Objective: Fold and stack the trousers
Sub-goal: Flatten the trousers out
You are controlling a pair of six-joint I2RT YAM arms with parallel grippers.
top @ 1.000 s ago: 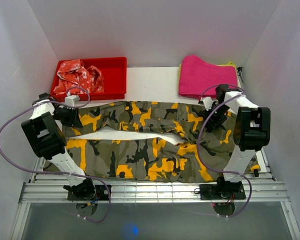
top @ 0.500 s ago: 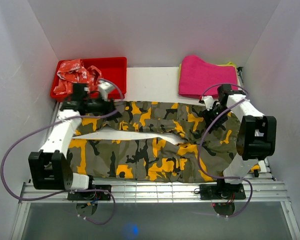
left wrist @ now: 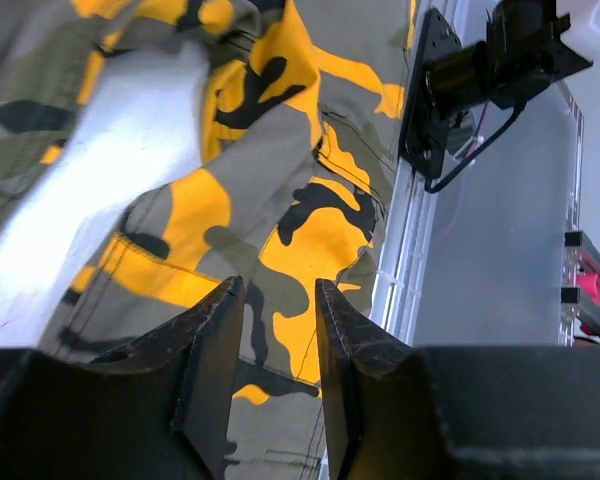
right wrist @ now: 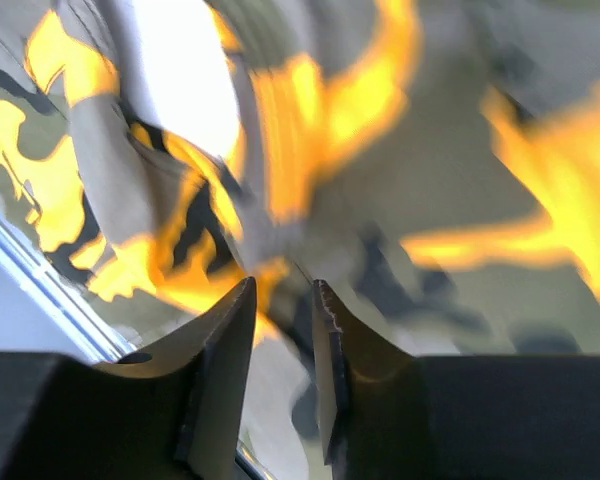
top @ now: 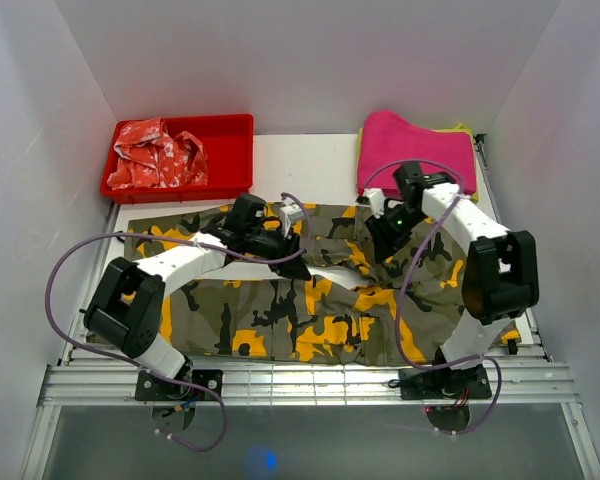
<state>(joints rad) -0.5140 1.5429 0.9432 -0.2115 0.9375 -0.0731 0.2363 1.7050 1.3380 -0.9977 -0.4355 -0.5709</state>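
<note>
Left gripper (left wrist: 278, 285) over trousers (top: 320, 320)

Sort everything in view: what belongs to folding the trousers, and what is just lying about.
Job: camouflage trousers, left claw, right claw.
Lying about: red tray, red-and-white garment in it, pink folded cloth.

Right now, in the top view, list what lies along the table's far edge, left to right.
Far edge: red-and-white garment in the red tray → bare white table → pink folded cloth.
</note>
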